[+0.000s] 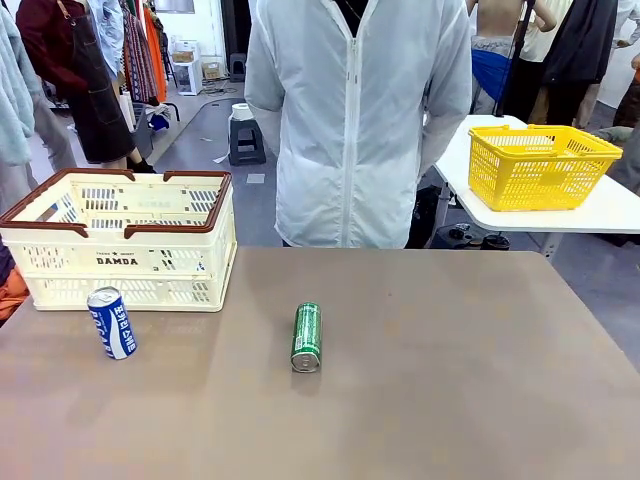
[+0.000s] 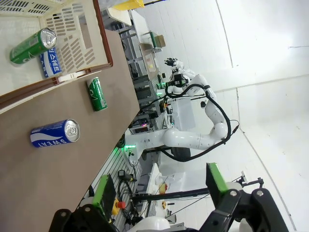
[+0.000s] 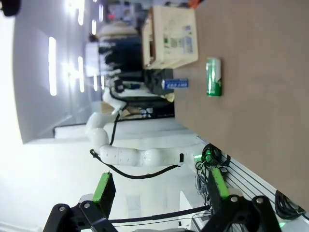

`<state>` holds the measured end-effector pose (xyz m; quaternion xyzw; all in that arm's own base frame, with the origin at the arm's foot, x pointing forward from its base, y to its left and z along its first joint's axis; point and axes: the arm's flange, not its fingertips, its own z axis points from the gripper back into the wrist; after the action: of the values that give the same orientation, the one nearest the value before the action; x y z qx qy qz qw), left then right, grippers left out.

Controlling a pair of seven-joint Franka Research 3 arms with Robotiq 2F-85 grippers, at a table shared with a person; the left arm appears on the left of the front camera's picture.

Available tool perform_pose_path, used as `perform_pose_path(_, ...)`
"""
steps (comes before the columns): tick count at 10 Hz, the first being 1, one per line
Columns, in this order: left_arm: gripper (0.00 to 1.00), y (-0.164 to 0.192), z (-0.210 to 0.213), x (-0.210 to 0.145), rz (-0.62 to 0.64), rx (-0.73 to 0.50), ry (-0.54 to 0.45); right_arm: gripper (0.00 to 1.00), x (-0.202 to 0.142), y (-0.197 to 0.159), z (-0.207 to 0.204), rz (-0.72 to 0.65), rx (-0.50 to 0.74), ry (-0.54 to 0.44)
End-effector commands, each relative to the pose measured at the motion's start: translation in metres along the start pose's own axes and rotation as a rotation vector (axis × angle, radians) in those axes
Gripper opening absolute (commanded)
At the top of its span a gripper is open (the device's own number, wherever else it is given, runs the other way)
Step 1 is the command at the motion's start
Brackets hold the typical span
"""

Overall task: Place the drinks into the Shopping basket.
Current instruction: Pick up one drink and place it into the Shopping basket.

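Observation:
The cream Shopping basket (image 1: 130, 240) with its brown rim stands at the table's far left. In front of it a blue can (image 1: 112, 322) stands upright, and a slim green can (image 1: 306, 337) lies on its side near the table's middle. The left wrist view looks into the basket (image 2: 77, 43), where a green can (image 2: 30, 46) and another blue can (image 2: 49, 63) lie; outside it are the slim green can (image 2: 97, 94) and the blue can (image 2: 54, 133). My left gripper (image 2: 161, 193) is open, far from them. My right gripper (image 3: 161, 188) is open too, well away from the green can (image 3: 214, 76), the blue can (image 3: 175, 83) and the basket (image 3: 169, 36).
A person in a white jacket (image 1: 355, 120) stands at the far edge of the brown table (image 1: 450, 380). A yellow mesh basket (image 1: 540, 165) sits on a separate white table at the back right.

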<state>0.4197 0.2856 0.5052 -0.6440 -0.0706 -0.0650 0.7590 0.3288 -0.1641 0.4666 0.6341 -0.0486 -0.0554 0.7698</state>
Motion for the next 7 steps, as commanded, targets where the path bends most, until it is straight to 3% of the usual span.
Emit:
perform_pose_path(1, 1.00, -0.027, -0.006, 0.012, 0.085, -0.053, 0.035, 1.00, 0.003, 0.003, 0.002, -0.023, -0.009, 0.013)
perform_pose_path(3, 1.00, -0.100, -0.115, 0.011, 0.043, 0.131, 0.202, 1.00, 0.003, 0.003, 0.002, -0.023, -0.009, 0.013)
perform_pose_path(5, 1.00, -0.142, -0.251, 0.006, 0.074, 0.330, 0.364, 1.00, 0.003, 0.003, 0.002, -0.023, -0.009, 0.013)
perform_pose_path(7, 1.00, -0.149, -0.371, 0.003, 0.088, 0.553, 0.328, 1.00, 0.003, 0.003, 0.002, -0.023, -0.009, 0.013)
